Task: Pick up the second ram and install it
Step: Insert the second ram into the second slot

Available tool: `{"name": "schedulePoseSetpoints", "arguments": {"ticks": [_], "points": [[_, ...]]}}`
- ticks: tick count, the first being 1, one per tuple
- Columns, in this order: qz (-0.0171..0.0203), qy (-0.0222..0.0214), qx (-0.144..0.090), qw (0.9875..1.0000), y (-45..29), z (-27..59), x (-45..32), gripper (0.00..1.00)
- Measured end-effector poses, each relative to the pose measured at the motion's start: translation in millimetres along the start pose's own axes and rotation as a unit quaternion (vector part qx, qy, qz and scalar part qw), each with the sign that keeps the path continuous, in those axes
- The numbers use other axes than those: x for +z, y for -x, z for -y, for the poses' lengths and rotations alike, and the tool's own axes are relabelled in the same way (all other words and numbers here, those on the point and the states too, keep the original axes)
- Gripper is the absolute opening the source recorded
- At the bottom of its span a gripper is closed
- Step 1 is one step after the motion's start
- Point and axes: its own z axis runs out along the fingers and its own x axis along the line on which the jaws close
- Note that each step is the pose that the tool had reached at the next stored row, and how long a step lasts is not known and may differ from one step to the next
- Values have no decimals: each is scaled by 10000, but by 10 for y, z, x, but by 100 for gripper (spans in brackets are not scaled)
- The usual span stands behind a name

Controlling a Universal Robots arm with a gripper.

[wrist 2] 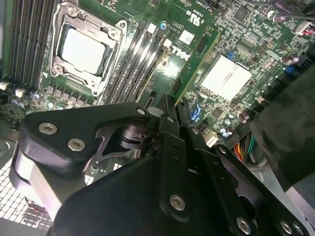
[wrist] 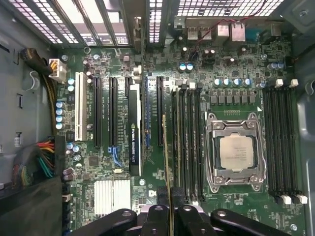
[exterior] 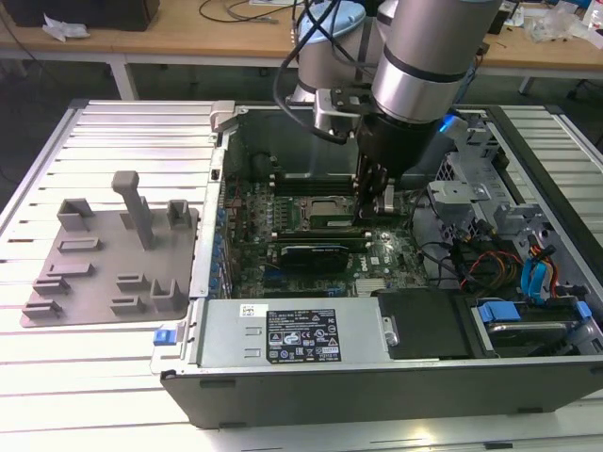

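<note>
My gripper (exterior: 375, 202) is down inside the open computer case and is shut on the second ram (wrist 2: 194, 54), a narrow green board. In the first wrist view the ram (wrist: 168, 162) shows edge-on between my fingertips (wrist: 169, 211). It hangs over the bank of black memory slots (wrist: 186, 142), between the CPU socket (wrist: 235, 151) and the black expansion card (wrist: 134, 132). The stick runs parallel to the slots, over the edge of the bank nearest the card. I cannot tell whether its lower edge touches a slot. In the second wrist view my gripper (wrist 2: 167, 105) clamps the stick near its middle.
A second bank of memory slots (wrist: 283, 142) lies beyond the socket. The power supply (exterior: 292, 334) fills the case's near side. Cables (exterior: 499, 268) and drive bays sit at the exterior view's right. A grey parts fixture (exterior: 104, 254) rests on the table at the left.
</note>
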Motion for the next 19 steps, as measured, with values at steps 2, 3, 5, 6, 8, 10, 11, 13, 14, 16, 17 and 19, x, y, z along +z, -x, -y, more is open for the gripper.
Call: {"name": "schedulePoseSetpoints", "arguments": {"ticks": [2, 3, 5, 6, 8, 10, 11, 13, 14, 16, 17, 19], "points": [[0, 0, 0, 10000, -1, 3, 29, 11], [0, 0, 0, 10000, -1, 4, 47, 11], [1, 0, 0, 10000, -3, 12, 136, 11], [0, 0, 0, 10000, -4, 14, 167, 11], [0, 0, 0, 10000, -5, 14, 207, 11], [0, 0, 0, 10000, -6, 16, 247, 11], [0, 0, 0, 10000, -6, 16, 265, 11], [0, 0, 0, 10000, -8, 8, 297, 11], [0, 0, 0, 10000, -8, -6, 311, 11], [-1, 0, 0, 10000, -10, -51, 330, 11], [2, 0, 0, 10000, -7, -81, 336, 11], [2, 0, 0, 10000, 40, -184, 346, 11]]}}
